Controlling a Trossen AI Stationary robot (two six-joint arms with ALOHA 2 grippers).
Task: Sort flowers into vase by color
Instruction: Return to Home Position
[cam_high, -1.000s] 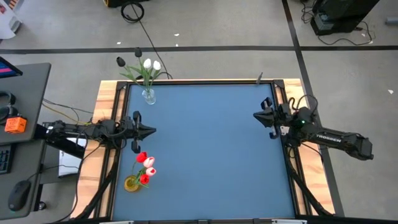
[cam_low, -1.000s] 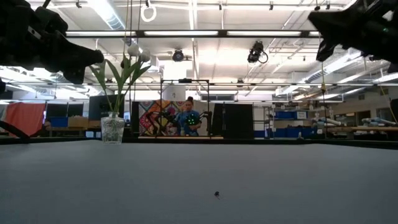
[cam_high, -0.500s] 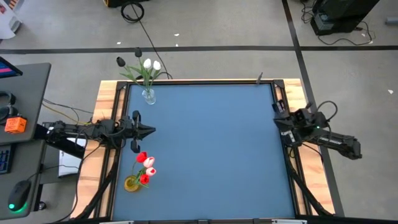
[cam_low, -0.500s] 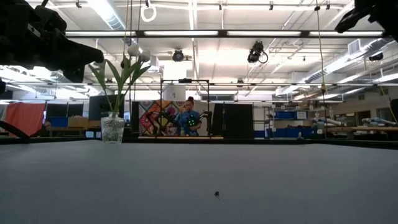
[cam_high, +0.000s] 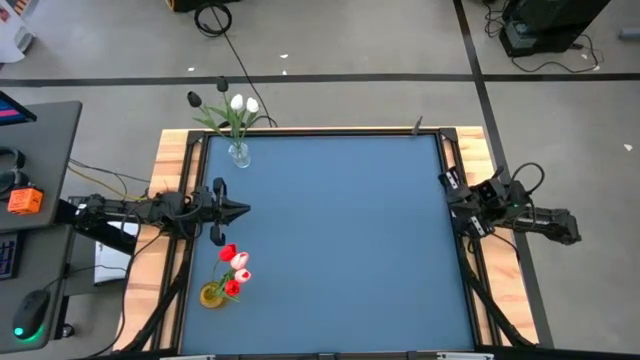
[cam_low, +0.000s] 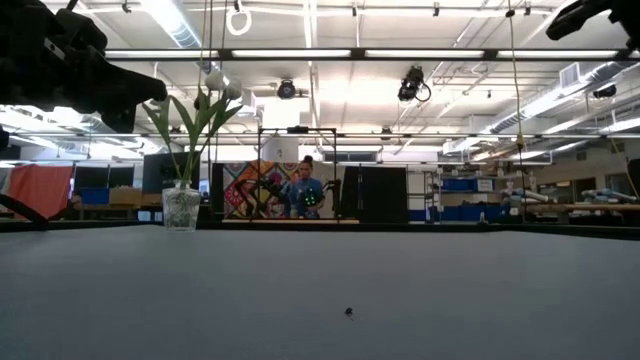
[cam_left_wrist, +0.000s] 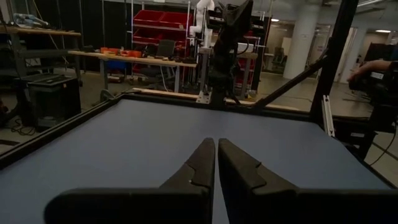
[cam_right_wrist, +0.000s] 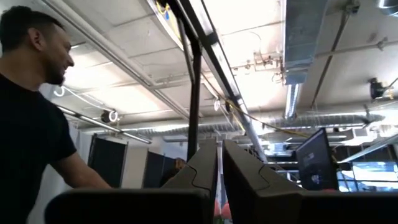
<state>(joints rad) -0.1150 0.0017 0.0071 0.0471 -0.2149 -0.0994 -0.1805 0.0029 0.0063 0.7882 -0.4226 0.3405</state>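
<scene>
Red and pink tulips (cam_high: 232, 262) stand in yellow vase (cam_high: 211, 296) by tabletop (cam_high: 340, 240) left edge. White tulips (cam_high: 243, 103) and dark tulips (cam_high: 193, 99) sit in glass vase (cam_high: 238, 154) at left corner. Your left tool (cam_high: 246, 210) hangs between vases — fingers together. Your right tool (cam_high: 444, 180) is at right edge — fingers together, tilted toward ceiling.

**High view:** we look straight down from well above on the whole counter (cam_high: 330, 230) and the floor around it.

**Low view:** we sit at counter height, facing level across it into the room. Both views share the clear vase (cam_low: 181, 208).

**Left wrist view:** we look past the left tool (cam_left_wrist: 216, 146) along the counter.

**Right wrist view:** we look past the right tool (cam_right_wrist: 219, 149), tilted up toward the ceiling (cam_right_wrist: 261, 37).
</scene>
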